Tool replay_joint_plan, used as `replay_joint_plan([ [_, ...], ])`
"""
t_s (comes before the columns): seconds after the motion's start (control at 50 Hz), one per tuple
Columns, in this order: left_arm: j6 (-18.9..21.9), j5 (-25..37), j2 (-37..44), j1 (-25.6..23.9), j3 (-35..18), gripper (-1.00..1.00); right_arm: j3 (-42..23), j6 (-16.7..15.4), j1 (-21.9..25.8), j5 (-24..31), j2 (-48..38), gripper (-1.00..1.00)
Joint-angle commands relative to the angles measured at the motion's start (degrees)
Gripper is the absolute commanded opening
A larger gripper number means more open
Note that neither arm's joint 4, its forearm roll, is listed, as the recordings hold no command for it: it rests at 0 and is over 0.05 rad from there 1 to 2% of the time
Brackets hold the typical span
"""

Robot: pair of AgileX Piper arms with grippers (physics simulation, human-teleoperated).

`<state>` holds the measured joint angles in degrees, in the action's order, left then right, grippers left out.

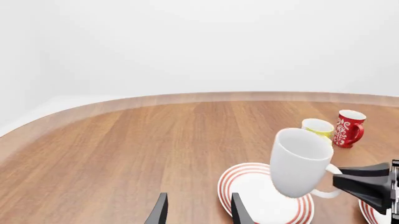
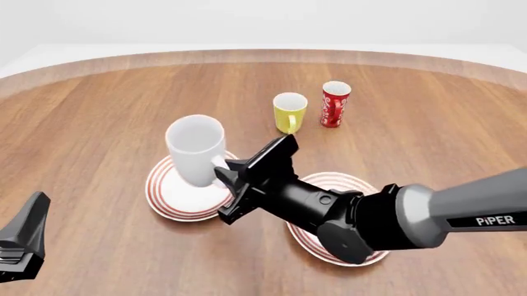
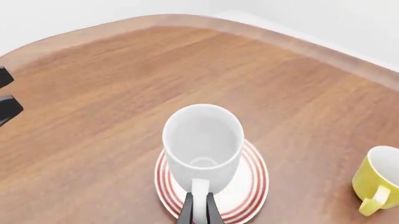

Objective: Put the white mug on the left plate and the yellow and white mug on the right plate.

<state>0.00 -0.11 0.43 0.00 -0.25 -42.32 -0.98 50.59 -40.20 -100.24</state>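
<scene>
The large white mug (image 2: 195, 150) is held by its handle in my right gripper (image 2: 224, 177), slightly tilted and low over the left plate (image 2: 169, 198); I cannot tell if it touches. In the right wrist view the fingers (image 3: 187, 211) pinch the handle, with the white mug (image 3: 203, 140) over the left plate (image 3: 252, 184). The yellow and white mug (image 2: 289, 111) stands farther back on the table. The right plate (image 2: 346, 184) is partly hidden under my right arm. My left gripper (image 1: 198, 212) is open and empty, well away from the left plate (image 1: 262, 200).
A slim red mug with a white pattern (image 2: 334, 103) stands just right of the yellow mug. My left gripper (image 2: 23, 237) sits at the front left corner. The round wooden table's far edge (image 2: 263, 54) curves along the back.
</scene>
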Motion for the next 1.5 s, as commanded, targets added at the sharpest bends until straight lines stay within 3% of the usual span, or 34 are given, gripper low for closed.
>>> replay_joint_plan([
  [0.02, 0.0, 0.0, 0.0, 0.0, 0.0, 1.00, -2.0, 0.7, 0.6, -0.2, -2.9, -1.00],
  [1.28, 0.0, 0.0, 0.0, 0.0, 0.0, 1.00, -6.1, 0.6, -0.6, -0.1, -12.0, -1.00],
  [1.48, 0.0, 0.0, 0.0, 0.0, 0.0, 1.00, -6.5, 2.2, -0.7, 0.4, -12.0, -1.00],
  [1.5, 0.0, 0.0, 0.0, 0.0, 0.0, 1.00, -6.5, 2.2, -0.7, 0.5, -12.1, 1.00],
])
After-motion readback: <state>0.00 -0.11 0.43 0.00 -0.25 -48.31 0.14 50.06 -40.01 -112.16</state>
